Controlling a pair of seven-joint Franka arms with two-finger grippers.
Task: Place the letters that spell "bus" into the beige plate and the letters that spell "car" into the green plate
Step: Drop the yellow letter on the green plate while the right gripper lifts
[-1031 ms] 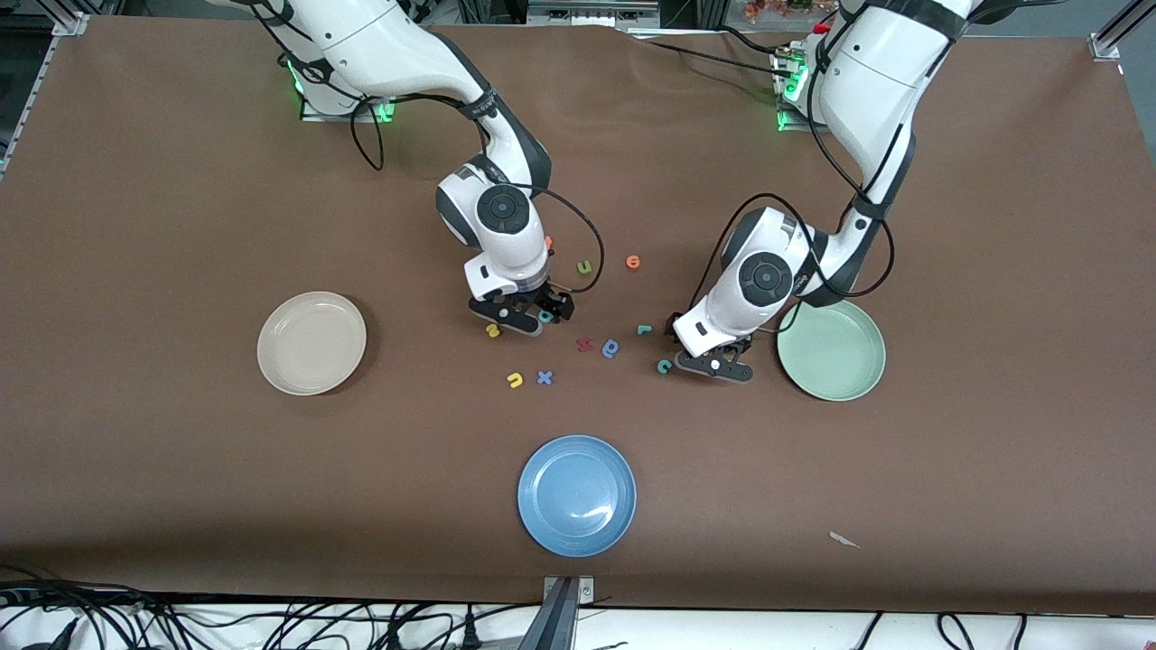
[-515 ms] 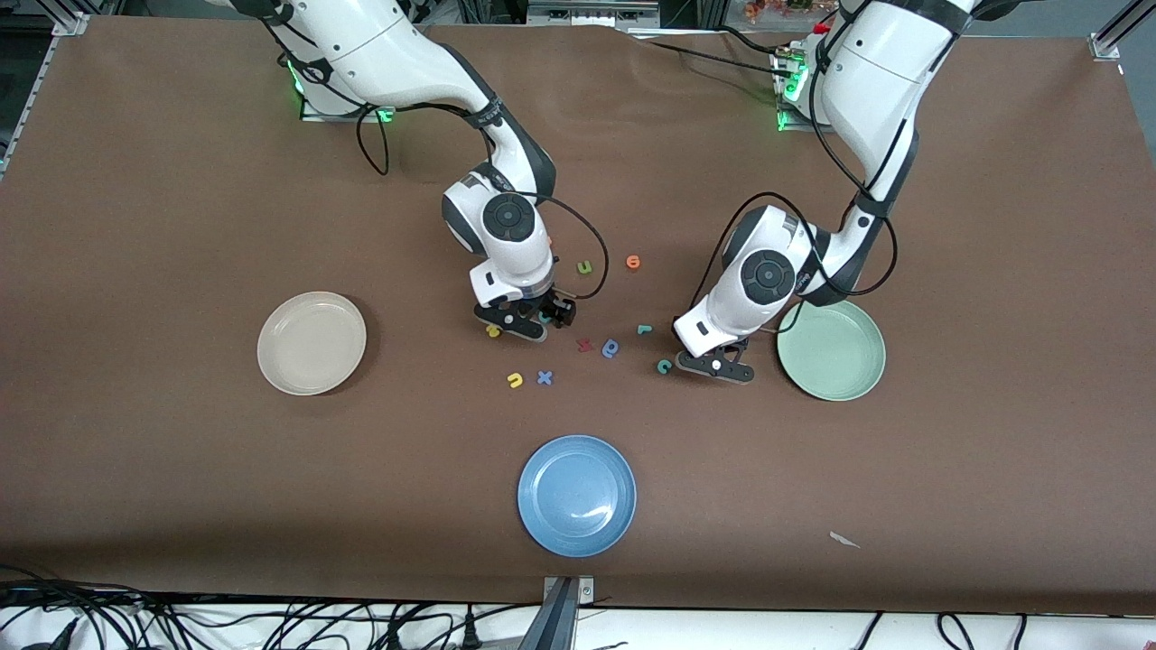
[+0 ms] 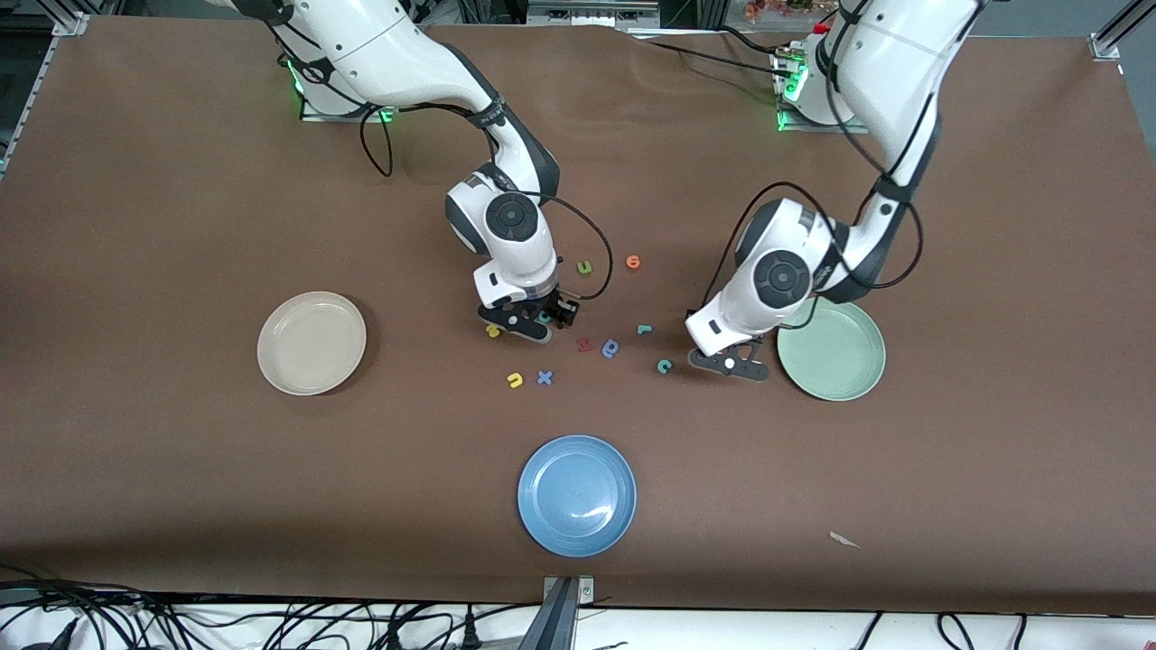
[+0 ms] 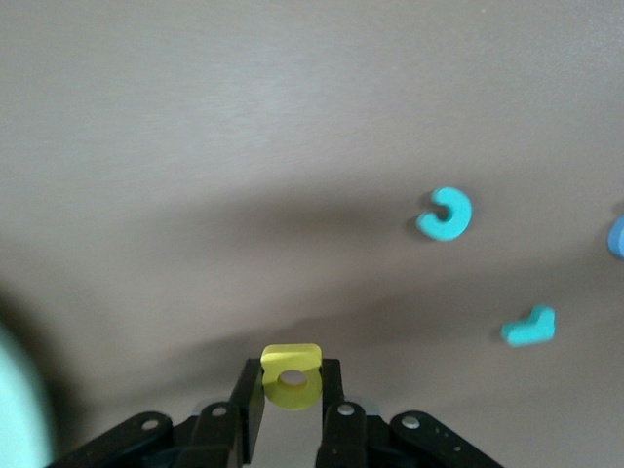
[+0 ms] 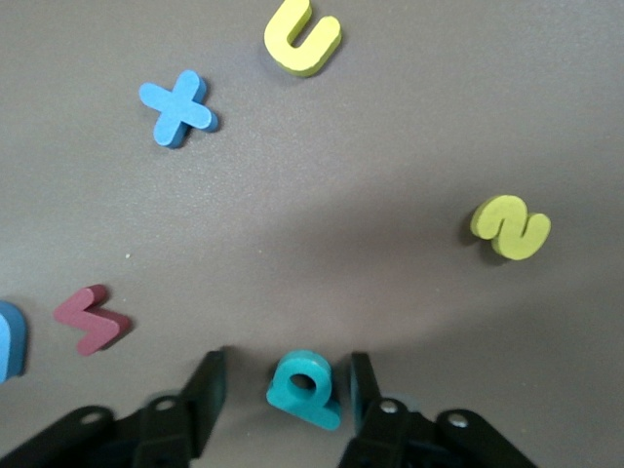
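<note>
No readable print, labels, brands or numbers anywhere; only loose foam letter shapes.

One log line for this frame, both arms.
left gripper: shut on yellow a, beside green plate | right gripper: fingers open around teal b on table | plates: no letters

Glossy white arm shells with dark grey joint bands and round grey caps, looping black cables, black two-finger grippers, green-lit bases.
</note>
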